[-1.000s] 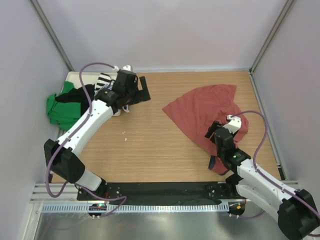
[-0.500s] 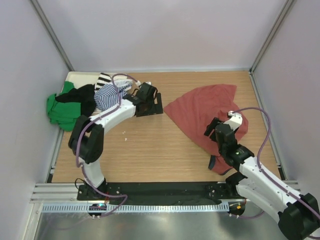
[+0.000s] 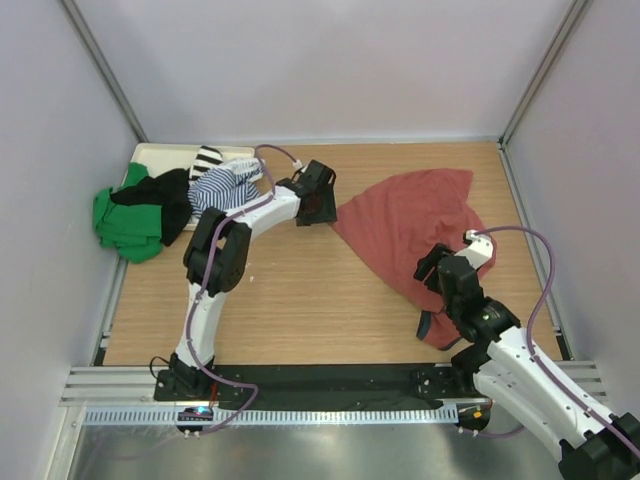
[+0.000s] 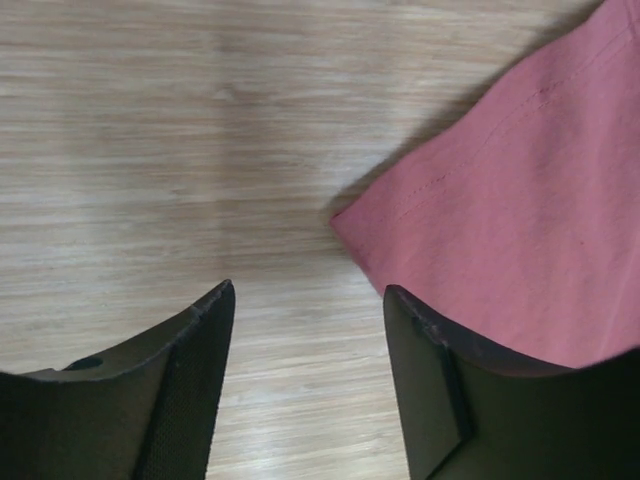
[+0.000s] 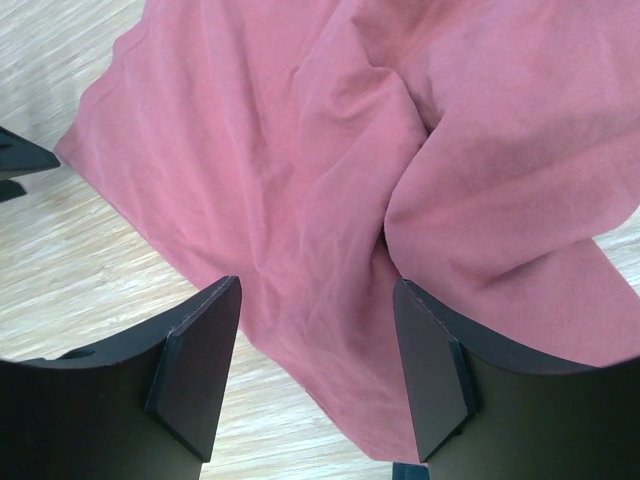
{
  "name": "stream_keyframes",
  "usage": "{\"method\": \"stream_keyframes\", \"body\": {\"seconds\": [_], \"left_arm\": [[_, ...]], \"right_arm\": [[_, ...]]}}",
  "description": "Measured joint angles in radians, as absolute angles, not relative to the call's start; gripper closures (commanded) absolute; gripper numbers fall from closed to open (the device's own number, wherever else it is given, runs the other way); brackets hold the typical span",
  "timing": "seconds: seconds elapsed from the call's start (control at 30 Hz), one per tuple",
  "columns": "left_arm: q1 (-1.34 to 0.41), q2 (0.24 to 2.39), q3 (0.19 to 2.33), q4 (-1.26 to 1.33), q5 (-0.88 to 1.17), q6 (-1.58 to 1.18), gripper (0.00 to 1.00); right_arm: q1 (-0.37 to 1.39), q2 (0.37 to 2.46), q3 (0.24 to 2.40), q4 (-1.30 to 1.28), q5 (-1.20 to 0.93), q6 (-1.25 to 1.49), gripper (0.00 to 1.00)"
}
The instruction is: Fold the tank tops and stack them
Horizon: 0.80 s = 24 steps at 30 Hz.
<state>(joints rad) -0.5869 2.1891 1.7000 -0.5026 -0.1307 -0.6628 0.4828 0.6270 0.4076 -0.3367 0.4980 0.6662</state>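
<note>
From above, you see the brick-red tank top (image 3: 410, 220) lying right of the table's (image 3: 290, 300) centre, with a pile of other tops (image 3: 165, 200) far left. In the left wrist view, your left gripper (image 4: 308, 300) stands open and empty at the top's corner. In the right wrist view, your right gripper (image 5: 318, 295) hangs open above the wrinkled cloth.
</note>
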Motion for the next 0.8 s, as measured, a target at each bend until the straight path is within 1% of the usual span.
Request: {"method": "stream_keyframes", "body": {"seconds": [0.17, 0.33, 0.4, 0.53, 0.57, 0.63, 0.67, 0.73, 0.77, 0.8], "left_arm": [[-0.587, 2.255, 1.818, -0.569, -0.130, -0.671, 0.49], [-0.587, 2.341, 1.943, -0.641, -0.124, -0.667, 0.51], [-0.589, 2.371, 1.994, -0.675, -0.124, -0.663, 0.55], [-0.593, 2.429, 2.100, -0.742, -0.131, -0.649, 0.64], [-0.594, 2.436, 2.111, -0.748, -0.133, -0.646, 0.68], [-0.597, 2.439, 2.117, -0.760, -0.142, -0.644, 0.71], [-0.599, 2.439, 2.117, -0.764, -0.149, -0.645, 0.77], [-0.604, 2.439, 2.117, -0.772, -0.162, -0.646, 0.80], [-0.607, 2.439, 2.116, -0.775, -0.166, -0.646, 0.88], [-0.609, 2.436, 2.112, -0.775, -0.169, -0.646, 0.92]], "right_arm": [[0.483, 0.601, 0.400, -0.343, 0.490, 0.684, 0.32], [0.483, 0.575, 0.390, -0.354, 0.487, 0.692, 0.33], [0.483, 0.569, 0.390, -0.358, 0.487, 0.692, 0.33], [0.483, 0.559, 0.390, -0.367, 0.487, 0.695, 0.34], [0.483, 0.554, 0.390, -0.369, 0.487, 0.696, 0.34], [0.483, 0.548, 0.390, -0.373, 0.487, 0.699, 0.35], [0.483, 0.547, 0.390, -0.375, 0.487, 0.700, 0.35], [0.483, 0.547, 0.390, -0.378, 0.487, 0.704, 0.35], [0.483, 0.548, 0.390, -0.379, 0.487, 0.707, 0.35], [0.483, 0.548, 0.390, -0.383, 0.487, 0.707, 0.35]]}}
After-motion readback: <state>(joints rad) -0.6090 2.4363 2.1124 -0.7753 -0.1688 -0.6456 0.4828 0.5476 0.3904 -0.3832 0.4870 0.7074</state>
